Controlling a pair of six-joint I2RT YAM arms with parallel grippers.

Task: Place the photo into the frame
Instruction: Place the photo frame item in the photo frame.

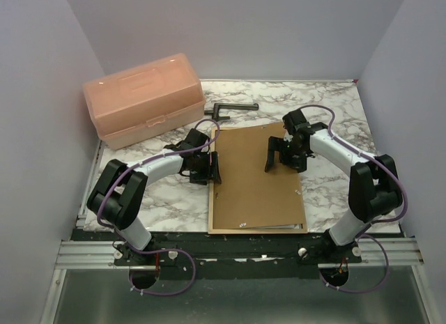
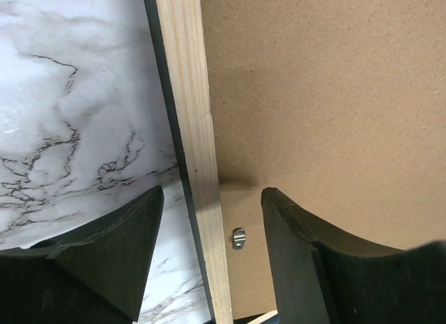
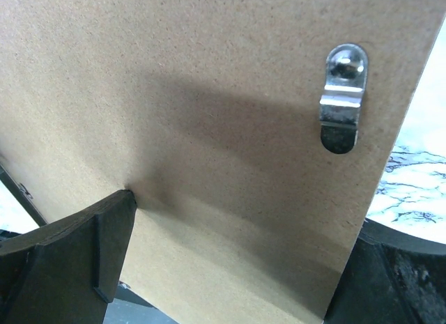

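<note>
The frame (image 1: 210, 198) lies flat mid-table, its tan wood edge (image 2: 191, 129) showing. A plain brown backing board (image 1: 254, 178) lies on top and covers it. The photo is hidden. My left gripper (image 1: 211, 172) is open and hangs over the frame's left edge. In the left wrist view that gripper (image 2: 212, 195) straddles the wood strip, one finger over the marble and one over the board (image 2: 320, 94). My right gripper (image 1: 283, 160) is open over the board's upper right. In the right wrist view its jaws (image 3: 240, 219) span the board (image 3: 209, 94), with the left fingertip (image 3: 118, 212) touching it.
A translucent orange box (image 1: 143, 97) stands at the back left. A black L-shaped bar (image 1: 230, 109) lies just behind the frame. Metal turn clips sit on the board (image 3: 341, 101) (image 2: 239, 238). Grey walls close in the marble table (image 1: 334, 115) on three sides.
</note>
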